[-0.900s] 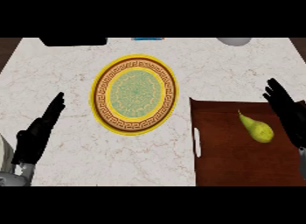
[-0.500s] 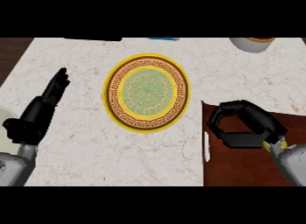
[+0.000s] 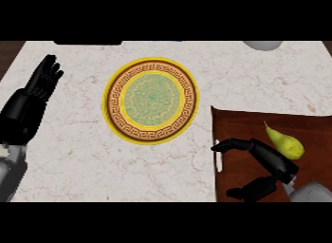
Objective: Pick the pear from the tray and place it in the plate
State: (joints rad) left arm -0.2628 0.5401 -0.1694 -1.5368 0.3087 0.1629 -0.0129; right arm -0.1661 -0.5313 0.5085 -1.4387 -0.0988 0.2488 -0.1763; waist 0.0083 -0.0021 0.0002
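Head view, only cam: pear (image 3: 284, 143) lay on the brown tray (image 3: 308, 124), stem twd the plate (image 3: 151, 100), not yet lifted. Right hand (image 3: 261, 159) sat just beside it w/ fingers curled, holding nothing, prob. shaping for a grasp, tho contact was hard to judge. Left hand (image 3: 34, 95) rested open near the left edge. No writing or labels legible.

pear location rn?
In the head view the pear lies on the brown tray at the right of the counter, just right of the right hand, whose fingers curl beside it; the plate sits further left.
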